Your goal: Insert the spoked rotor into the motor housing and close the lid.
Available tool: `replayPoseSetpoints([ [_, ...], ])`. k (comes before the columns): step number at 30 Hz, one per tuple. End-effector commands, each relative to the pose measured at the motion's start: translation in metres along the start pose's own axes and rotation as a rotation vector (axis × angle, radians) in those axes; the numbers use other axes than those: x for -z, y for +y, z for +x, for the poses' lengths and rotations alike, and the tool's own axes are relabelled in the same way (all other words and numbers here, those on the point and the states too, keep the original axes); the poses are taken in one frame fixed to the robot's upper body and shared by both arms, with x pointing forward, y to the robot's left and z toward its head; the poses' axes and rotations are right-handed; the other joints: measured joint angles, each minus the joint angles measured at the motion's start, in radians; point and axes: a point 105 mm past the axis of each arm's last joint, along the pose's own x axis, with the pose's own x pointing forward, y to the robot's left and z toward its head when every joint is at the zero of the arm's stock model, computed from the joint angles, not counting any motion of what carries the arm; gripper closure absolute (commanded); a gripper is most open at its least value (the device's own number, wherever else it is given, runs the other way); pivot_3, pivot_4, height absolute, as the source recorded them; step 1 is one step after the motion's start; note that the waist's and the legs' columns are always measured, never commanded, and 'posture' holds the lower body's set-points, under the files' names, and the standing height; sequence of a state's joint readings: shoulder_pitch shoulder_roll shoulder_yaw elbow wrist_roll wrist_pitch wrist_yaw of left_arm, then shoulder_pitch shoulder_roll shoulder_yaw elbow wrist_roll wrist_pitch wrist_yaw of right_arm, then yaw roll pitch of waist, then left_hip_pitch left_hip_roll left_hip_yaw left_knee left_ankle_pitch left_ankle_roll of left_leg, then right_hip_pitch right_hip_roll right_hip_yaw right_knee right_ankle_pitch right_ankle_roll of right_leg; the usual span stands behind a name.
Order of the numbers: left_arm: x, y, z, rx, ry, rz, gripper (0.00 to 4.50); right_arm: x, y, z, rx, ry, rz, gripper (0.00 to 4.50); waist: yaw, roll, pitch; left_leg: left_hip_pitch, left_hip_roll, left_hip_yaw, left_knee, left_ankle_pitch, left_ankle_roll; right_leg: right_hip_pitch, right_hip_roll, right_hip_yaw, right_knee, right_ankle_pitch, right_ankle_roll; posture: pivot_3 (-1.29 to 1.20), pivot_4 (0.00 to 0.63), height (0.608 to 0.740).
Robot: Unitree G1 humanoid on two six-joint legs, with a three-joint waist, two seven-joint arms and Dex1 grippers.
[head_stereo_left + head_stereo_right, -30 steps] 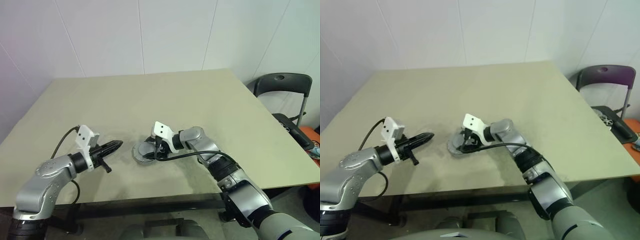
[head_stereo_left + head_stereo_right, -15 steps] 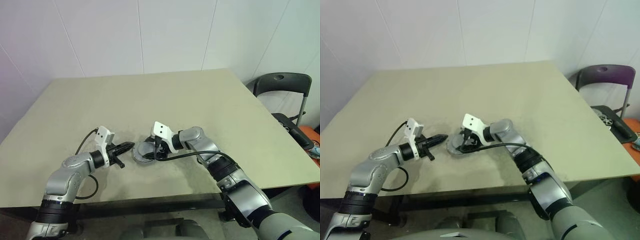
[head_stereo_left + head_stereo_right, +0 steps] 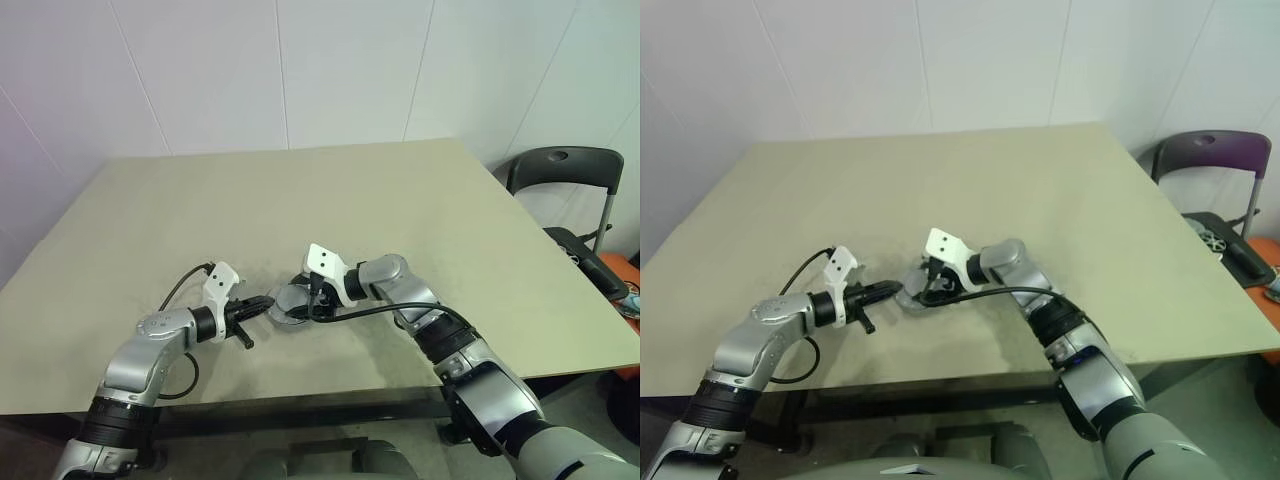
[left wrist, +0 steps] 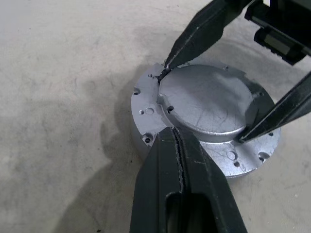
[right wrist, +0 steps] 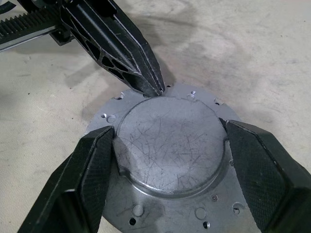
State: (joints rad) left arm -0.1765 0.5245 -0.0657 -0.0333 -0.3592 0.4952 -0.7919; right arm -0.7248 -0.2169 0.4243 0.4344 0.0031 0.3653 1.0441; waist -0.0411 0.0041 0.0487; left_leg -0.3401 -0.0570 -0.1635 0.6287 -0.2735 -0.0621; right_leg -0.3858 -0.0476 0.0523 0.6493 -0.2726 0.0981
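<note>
Since a second ago our left gripper (image 3: pixel 268 302), fingers shut and empty, swings in to the dull grey round metal lid (image 4: pixel 206 109); right gripper (image 5: pixel 167 141), fingers spread, straddles its raised centre.

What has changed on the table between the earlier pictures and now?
The left pincer, shut, moved right and down until its tip is at the edge of the grey metal disc. The right pincer stayed in place, its fingers on both sides of the disc's raised centre. The disc did not move.

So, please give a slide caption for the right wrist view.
Right gripper grips the grey lid's raised centre; shut left gripper touches its rim.
</note>
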Motion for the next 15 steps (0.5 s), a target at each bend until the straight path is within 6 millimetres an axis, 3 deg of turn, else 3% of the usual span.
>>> replayPoseSetpoints([
  [1,0.018,-0.003,0.0,0.004,0.08,-0.01,4.5,-0.001,0.0,-0.003,-0.008,0.002,0.01,0.68,0.0,0.0,0.0,0.0,0.0,0.0,0.0,0.0,0.0,0.0,0.0,0.0,0.0,0.0,0.0,0.0,0.0,0.74],
  [4,0.018,-0.003,0.0,0.006,0.089,0.006,4.5,-0.007,-0.002,-0.004,0.0,-0.019,0.012,0.02,0.0,0.0,0.0,0.0,0.0,0.0,0.0,0.0,0.0,0.0,0.0,0.0,0.0,0.0,0.0,0.0,0.0,0.74],
  [9,0.021,-0.005,0.001,0.024,0.124,0.038,4.5,-0.024,-0.007,-0.009,0.017,-0.075,0.002,0.02,-0.001,0.0,0.0,0.0,0.0,0.0,0.0,0.0,0.0,0.0,0.0,0.0,0.0,0.0,0.0,0.0,0.0,0.74],
  [15,0.019,-0.004,0.003,0.033,0.131,0.054,4.5,-0.048,-0.022,-0.032,0.046,-0.205,0.157,0.02,0.001,0.001,0.0,0.0,0.0,0.0,0.0,0.0,0.0,0.0,0.0,0.0,0.0,0.0,0.0,0.0,0.0,0.74],
])
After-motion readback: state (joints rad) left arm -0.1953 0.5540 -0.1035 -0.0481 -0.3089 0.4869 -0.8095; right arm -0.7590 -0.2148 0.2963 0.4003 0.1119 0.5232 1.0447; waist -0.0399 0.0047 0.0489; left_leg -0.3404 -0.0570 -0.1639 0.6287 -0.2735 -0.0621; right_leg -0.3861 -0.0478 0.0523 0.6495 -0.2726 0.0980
